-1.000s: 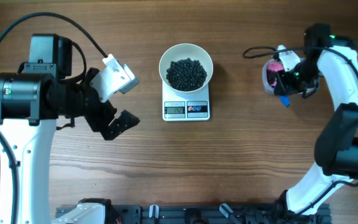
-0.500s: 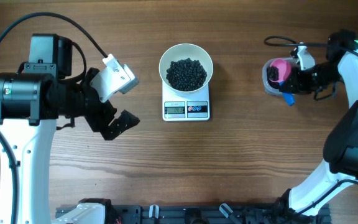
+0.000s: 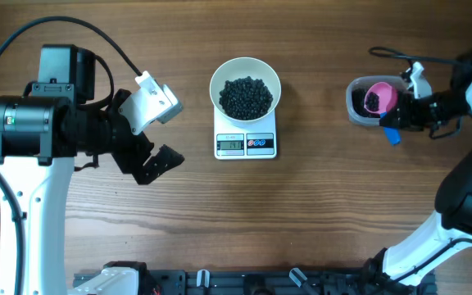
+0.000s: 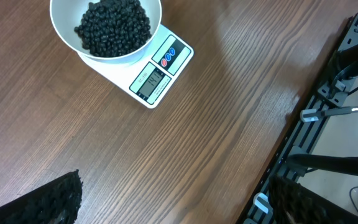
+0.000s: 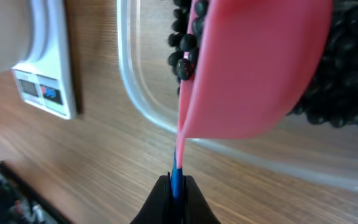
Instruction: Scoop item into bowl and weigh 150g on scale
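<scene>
White bowl (image 3: pixel 217 80) of black beads (image 3: pixel 246 97) stands on the scale (image 3: pixel 246 145); pink scoop (image 3: pixel 378 97) is at the clear tub (image 3: pixel 354 111).
Overhead: the scale is mid-bench (image 3: pixel 318 213), nearer the far edge, and the tub is toward the right edge; the left gripper (image 3: pixel 166 131) hangs wide open and empty, left of the scale and apart from it; the right gripper (image 3: pixel 401 115) is closed on the scoop's blue handle, the scoop over the tub with some beads in it. Left wrist: bowl, beads and scale at top left, one dark finger (image 4: pixel 51 202) at bottom left. Right wrist: the jaws pinch the thin blue handle; the scoop is tilted inside the tub, beads around it.
</scene>
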Controlling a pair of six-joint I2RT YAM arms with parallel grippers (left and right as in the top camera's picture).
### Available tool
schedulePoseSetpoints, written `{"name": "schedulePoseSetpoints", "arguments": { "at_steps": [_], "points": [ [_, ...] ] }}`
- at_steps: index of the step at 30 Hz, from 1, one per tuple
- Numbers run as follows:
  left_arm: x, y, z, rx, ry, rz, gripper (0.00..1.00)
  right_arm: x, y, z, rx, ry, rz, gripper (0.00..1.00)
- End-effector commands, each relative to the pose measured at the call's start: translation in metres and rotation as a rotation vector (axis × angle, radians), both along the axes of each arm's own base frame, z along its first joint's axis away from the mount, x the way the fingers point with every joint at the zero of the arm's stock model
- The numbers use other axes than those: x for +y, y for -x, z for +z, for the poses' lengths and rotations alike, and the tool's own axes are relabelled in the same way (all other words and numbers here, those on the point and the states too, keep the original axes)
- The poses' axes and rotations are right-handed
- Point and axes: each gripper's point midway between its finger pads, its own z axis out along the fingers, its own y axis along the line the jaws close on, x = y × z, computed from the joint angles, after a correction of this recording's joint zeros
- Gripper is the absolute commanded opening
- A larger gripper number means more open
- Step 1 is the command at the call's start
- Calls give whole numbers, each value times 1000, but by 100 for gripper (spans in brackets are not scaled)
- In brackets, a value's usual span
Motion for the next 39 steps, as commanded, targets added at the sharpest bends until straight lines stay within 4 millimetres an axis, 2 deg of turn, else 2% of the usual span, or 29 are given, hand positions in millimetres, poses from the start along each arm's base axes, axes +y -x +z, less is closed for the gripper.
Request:
{"name": "schedulePoseSetpoints", "arguments": {
  "at_steps": [1, 4, 8, 25, 39],
  "points": [
    [2, 0, 5, -26, -4, -3, 100, 9, 1, 6, -33, -119, 6, 4],
    [2, 0, 5, -26, -4, -3, 100, 8, 5, 9, -18, -138, -11, 4],
    [2, 0, 5, -26, -4, -3, 100, 12, 0, 17, -52, -192, -25, 4],
    [2, 0, 5, -26, -4, -3, 100, 16, -2, 41, -154, -191, 11, 4],
    [2, 0, 5, -26, -4, -3, 100, 37, 6, 84, -213, -291, -3, 4]
  ]
}}
